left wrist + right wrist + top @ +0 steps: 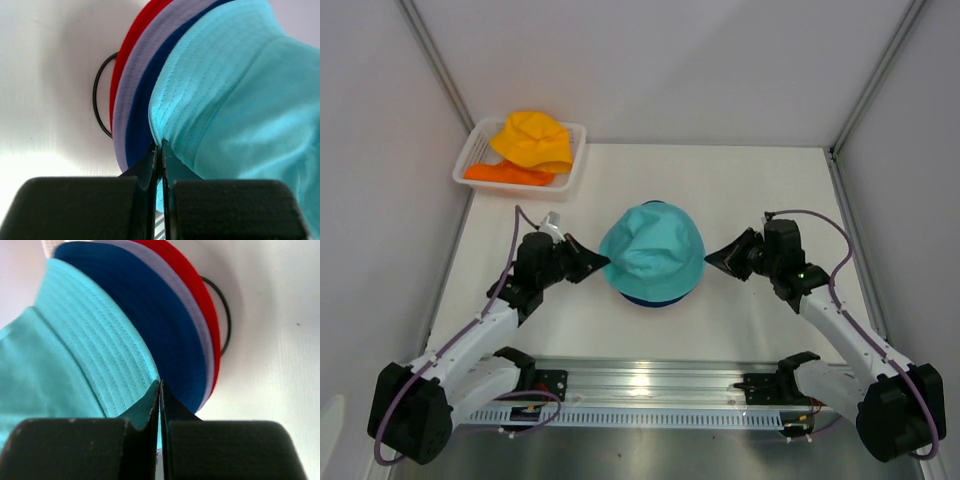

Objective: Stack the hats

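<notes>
Both shut tight on thin brim fabric: left claw and right claw, at opposite sides of the teal hat, topmost at the centre of the counter. Next, probably: yellow hat, back-left in the basket, nearer the left claw.

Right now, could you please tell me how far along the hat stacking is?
Done: the red hat, lilac hat and dark blue hat sit stacked at the centre. In hand: the teal hat lies on top, with the left gripper and right gripper each pinching its brim. Left: the yellow hat and orange hat wait in the white basket.
</notes>
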Controlling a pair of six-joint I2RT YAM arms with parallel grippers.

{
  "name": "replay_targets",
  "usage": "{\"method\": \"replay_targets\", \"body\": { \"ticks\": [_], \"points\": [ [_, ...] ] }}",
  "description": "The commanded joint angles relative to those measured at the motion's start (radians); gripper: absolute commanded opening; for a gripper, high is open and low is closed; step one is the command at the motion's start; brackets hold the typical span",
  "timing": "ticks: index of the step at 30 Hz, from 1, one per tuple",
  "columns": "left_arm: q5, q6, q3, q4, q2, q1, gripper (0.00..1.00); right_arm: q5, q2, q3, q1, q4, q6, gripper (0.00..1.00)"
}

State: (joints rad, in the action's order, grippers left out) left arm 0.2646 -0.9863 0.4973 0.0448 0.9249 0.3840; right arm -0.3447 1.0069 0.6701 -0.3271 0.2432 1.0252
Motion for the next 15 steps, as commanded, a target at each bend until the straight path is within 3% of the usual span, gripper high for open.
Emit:
{"method": "replay_targets", "body": {
  "ticks": [1, 9, 15],
  "points": [
    [-0.033, 0.043, 0.003, -0.010, 0.061, 0.007, 0.01, 0.058, 0.051, -0.050, 0.000, -0.013, -0.042, 0.00],
    [-0.030, 0.075, 0.041, 0.020, 0.120, 0.013, 0.01, 0.015, 0.171, -0.063, 0.005, -0.061, -0.099, 0.00],
    [-0.016, 0.130, 0.081, 0.069, 0.062, 0.012, 0.05, 0.015, 0.135, 0.046, 0.034, 0.060, -0.211, 0.01]
  ]
}}
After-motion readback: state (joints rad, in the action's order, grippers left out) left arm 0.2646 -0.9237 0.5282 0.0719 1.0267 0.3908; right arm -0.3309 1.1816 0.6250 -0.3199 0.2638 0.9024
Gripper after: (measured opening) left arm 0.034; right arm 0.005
